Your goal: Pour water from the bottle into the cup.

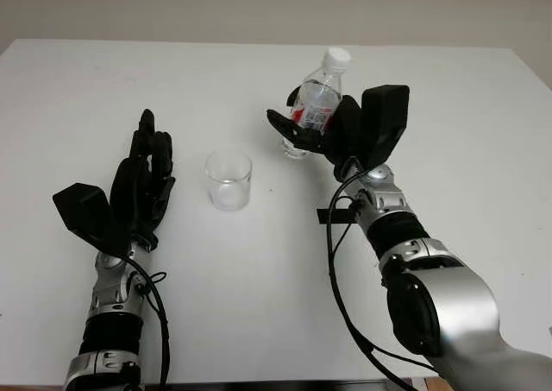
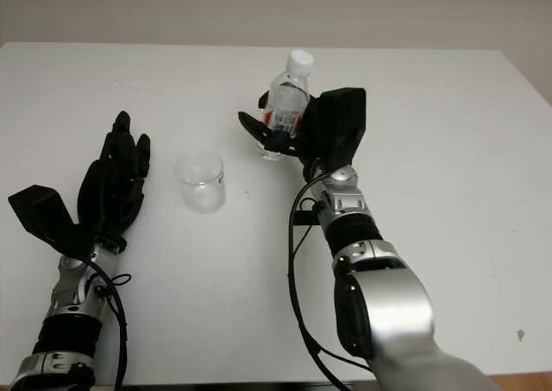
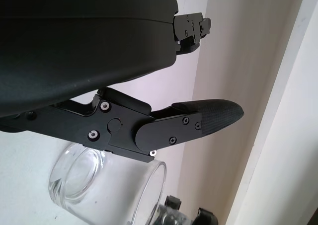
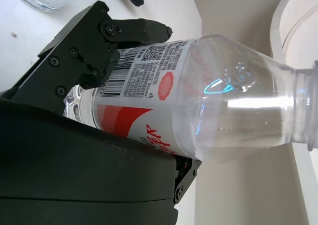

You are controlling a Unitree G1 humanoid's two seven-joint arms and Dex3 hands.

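The right hand (image 1: 332,130) is clenched round the lower body of the bottle (image 1: 319,97), which is held tilted over the white table (image 1: 448,106) with its white cap (image 1: 335,58) still on. Up close at that wrist, the fingers (image 4: 89,46) press on the barcode side of the red-and-white label (image 4: 144,86); from the head the label reads only as a red patch. The bottle's base is visible below the fingers. The left hand (image 1: 142,179) is open, just beside the glass cup (image 1: 228,180), which stands between the two hands. Its wrist camera catches the cup's rim (image 3: 149,185) beneath a finger (image 3: 198,120); whether the cup holds water I cannot tell.
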